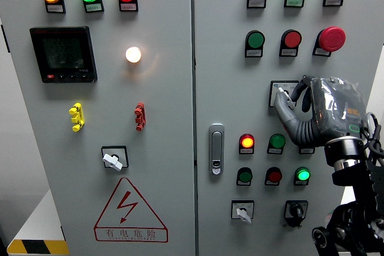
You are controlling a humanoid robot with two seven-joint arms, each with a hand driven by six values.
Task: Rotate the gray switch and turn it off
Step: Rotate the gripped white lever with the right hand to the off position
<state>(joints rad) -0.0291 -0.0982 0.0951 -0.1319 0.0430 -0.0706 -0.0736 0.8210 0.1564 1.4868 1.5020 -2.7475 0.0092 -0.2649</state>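
With the right hand (312,109) at right of centre, fingers curled onto the gray switch (281,94), pinch its knob firmly and rotate squarely without slipping.

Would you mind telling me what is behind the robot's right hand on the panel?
The right hand covers most of a gray switch; only its square plate's left part and a bit of knob show. The rest is hidden.

Left of the right hand (312,112) the panel face lies flat and bare up to the door handle (216,148). Above it, the red mushroom button (331,38) juts out; indicator lamps (276,142) crowd just below.
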